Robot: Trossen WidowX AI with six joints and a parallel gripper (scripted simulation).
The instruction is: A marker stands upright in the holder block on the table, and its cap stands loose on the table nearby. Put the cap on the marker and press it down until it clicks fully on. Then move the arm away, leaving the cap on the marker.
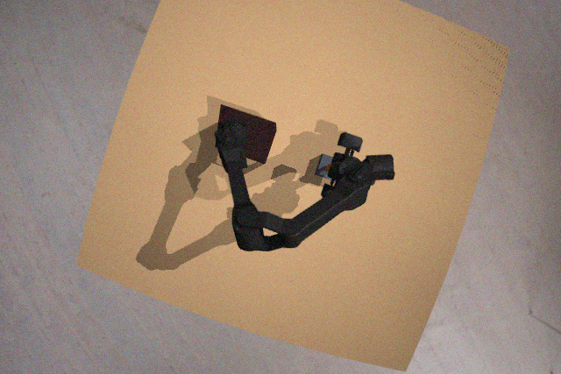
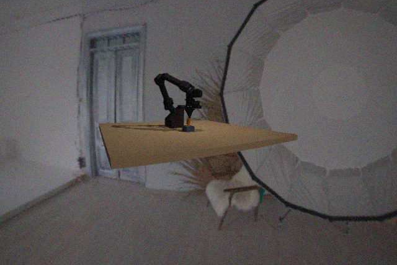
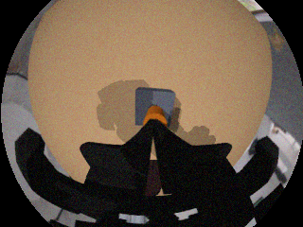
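Observation:
The blue-grey holder block [image 1: 323, 165] [image 2: 188, 128] [image 3: 163, 97] sits on the table. The orange cap [image 2: 188, 121] [image 3: 154, 114] stands upright over the block, on the marker. It reaches down close to the block's top, and no marker body can be made out between them. Whether it is clicked fully on cannot be told. My gripper [image 2: 189, 116] [image 3: 153, 123] is shut with nothing between its fingers. It points down with its fingertips at the cap's top, seemingly touching it. In the top view my wrist hides the fingertips and part of the cap.
The dark red base block [image 1: 260, 138] [image 2: 176, 119] of the arm stands on the wooden table [image 1: 316, 35] [image 2: 208, 141] behind the holder. The arm arches from it over to the holder and casts broad shadows. No second loose object shows on the table.

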